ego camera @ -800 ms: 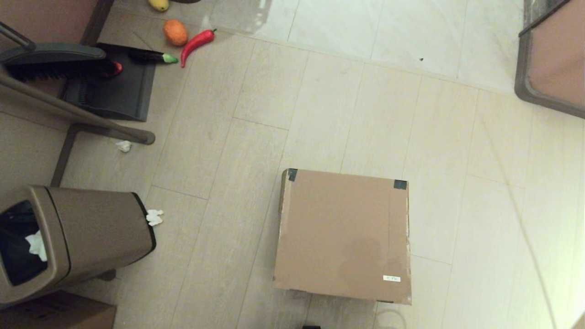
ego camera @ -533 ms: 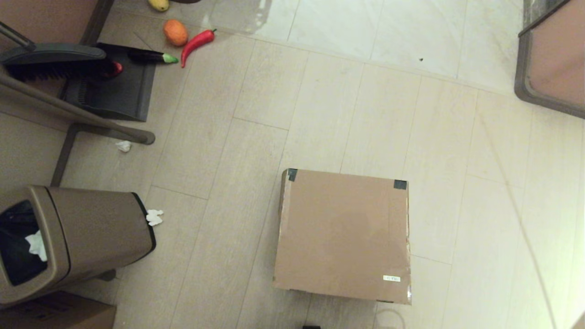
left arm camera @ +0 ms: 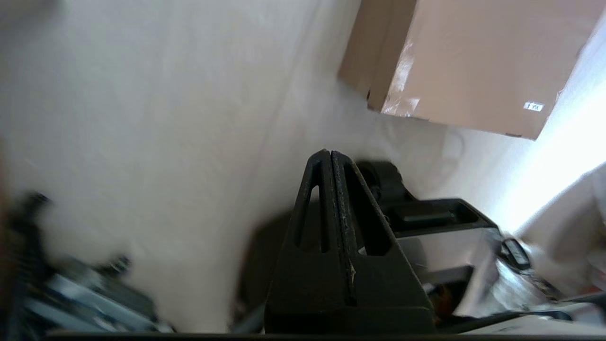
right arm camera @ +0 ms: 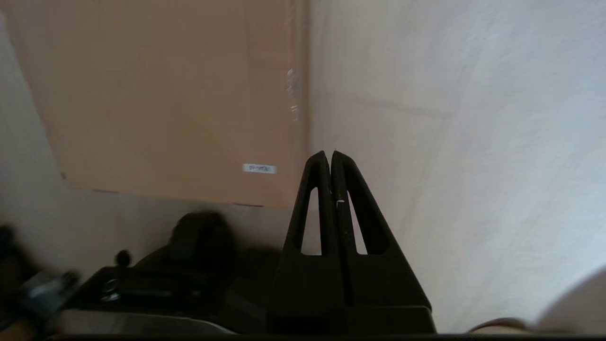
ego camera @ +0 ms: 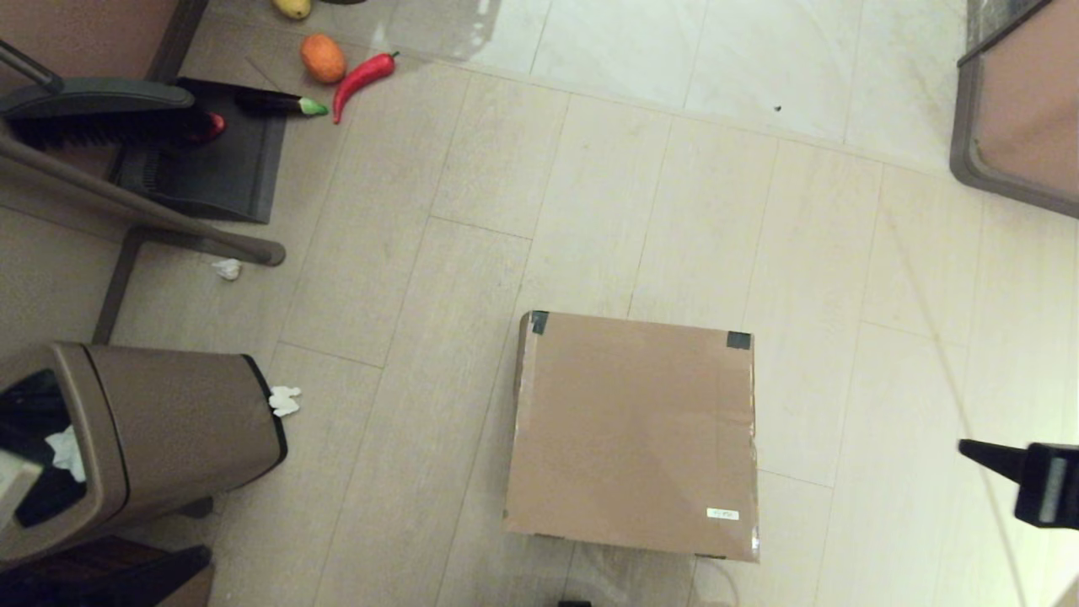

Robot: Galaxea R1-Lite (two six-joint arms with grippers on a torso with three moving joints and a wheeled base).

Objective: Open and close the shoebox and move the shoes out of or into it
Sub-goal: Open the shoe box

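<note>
Flat, square brown cardboard shoebox (ego camera: 634,434) lies lid-down on pale floor tiles (ego camera: 691,169), lower centre; right end effector (right arm camera: 330,156) and left end effector (left arm camera: 327,155) both clenched, empty.

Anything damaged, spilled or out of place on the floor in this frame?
Yes. White crumpled paper scraps lie loose on the floor, one beside the brown plastic trash bin, another by a chair leg. A red chili pepper and an orange fruit also lie on the tiles. The flat brown cardboard shoebox is closed, its lid edges ragged.
</note>
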